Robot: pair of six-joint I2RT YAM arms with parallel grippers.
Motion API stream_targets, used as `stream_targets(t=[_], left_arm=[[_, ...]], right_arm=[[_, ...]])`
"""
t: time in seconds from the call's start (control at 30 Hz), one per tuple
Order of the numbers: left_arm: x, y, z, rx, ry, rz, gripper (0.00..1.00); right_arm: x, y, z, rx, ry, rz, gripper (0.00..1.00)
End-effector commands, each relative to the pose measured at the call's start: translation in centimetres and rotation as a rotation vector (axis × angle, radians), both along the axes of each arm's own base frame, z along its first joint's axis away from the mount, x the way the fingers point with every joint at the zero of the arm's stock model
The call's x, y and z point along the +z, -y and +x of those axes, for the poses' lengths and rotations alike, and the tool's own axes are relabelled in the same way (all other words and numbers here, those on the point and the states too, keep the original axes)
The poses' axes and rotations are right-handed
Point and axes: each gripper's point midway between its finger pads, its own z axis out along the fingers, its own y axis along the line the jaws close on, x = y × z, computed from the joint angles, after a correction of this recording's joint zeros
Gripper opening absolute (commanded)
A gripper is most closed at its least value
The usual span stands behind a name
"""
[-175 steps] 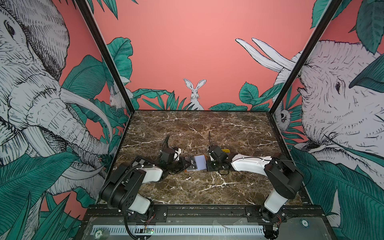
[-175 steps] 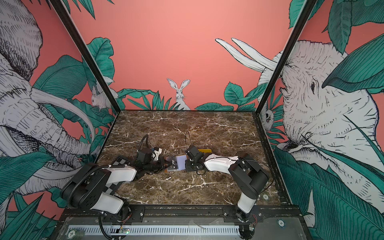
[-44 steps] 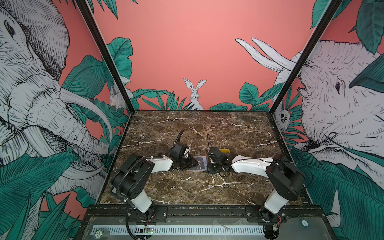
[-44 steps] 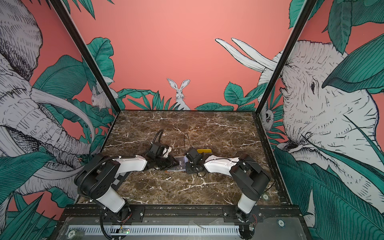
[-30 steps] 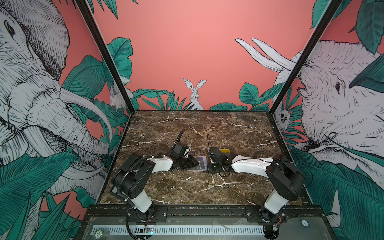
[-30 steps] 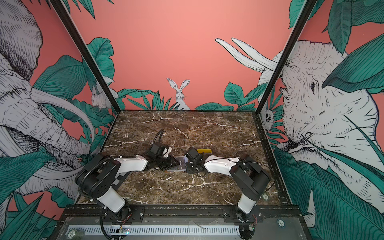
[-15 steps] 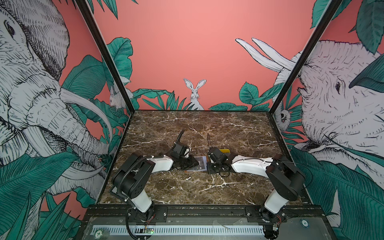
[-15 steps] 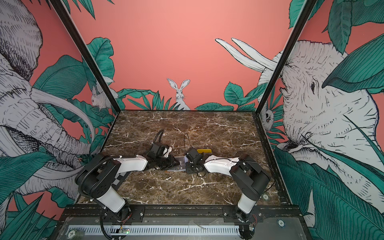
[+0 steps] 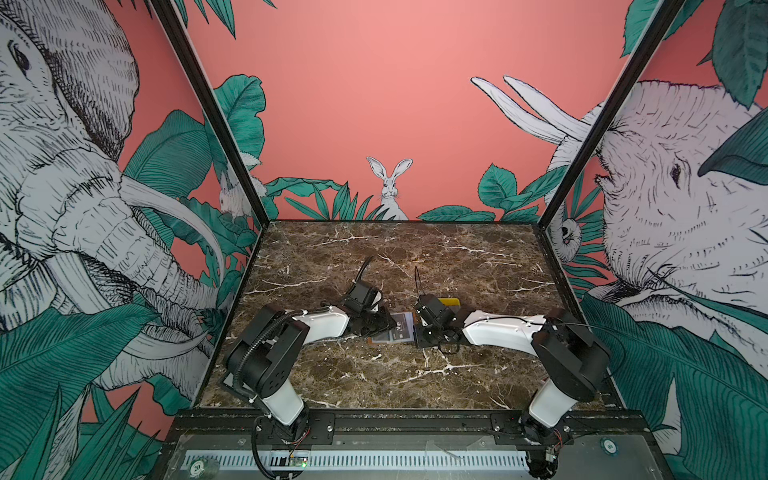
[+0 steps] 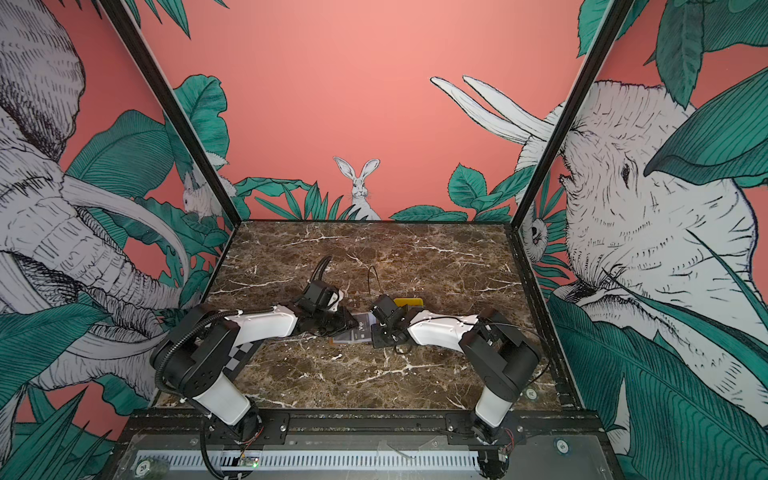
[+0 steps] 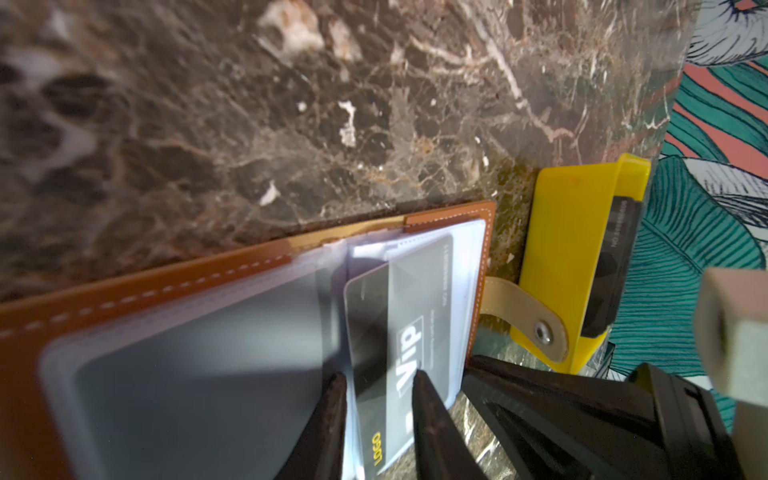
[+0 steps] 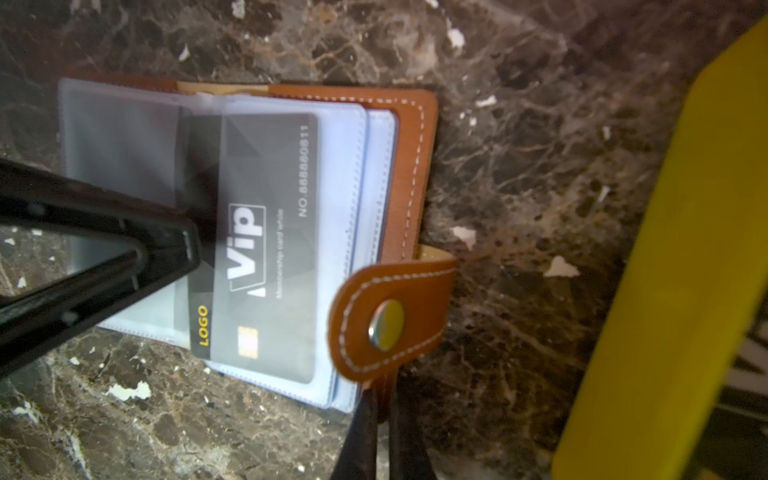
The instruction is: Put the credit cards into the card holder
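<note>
Right wrist: one half-sleeved credit card [image 12: 266,249]; left gripper [image 12: 187,245] released; right gripper [image 12: 380,411] tight on card holder [image 12: 411,166].

Left claw [image 11: 378,376] and right claw [image 12: 380,399] are black, on white-shelled, black-jointed, cabled arms [image 9: 320,326]

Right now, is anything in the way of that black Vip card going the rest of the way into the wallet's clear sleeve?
Nothing visible does. The card lies mostly inside a clear sleeve of the card holder, with the left claw at its exposed edge. The snap tab, near the cover edge pinched by the right claw, curls up beside the card.
</note>
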Motion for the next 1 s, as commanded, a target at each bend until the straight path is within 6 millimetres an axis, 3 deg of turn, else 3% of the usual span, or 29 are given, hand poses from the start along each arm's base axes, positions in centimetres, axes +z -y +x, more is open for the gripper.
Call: stream_targets(t=[0.0,0.27,0.83,0.97], left_arm=[[-0.7,-0.8,0.3,0.020,-0.003,0.056,0.30],[0.4,0.3,0.6,-0.014,0.029,0.026,0.22],[1.1,1.4,0.4,-0.069,0.042,0.025,0.25],[0.7,0.9,0.2,-0.066,0.032,0.058,0.24]], right_arm=[[-0.3,0.3,0.0,-0.009,-0.006,-0.018,0.09],[-0.5,0.3,-0.1,-0.009,-0.011,-0.022,0.09],[-0.5,0.3,-0.1,-0.009,-0.013,-0.022,0.09],[-0.3,0.2,0.0,-0.009,-0.011,-0.019,0.09]])
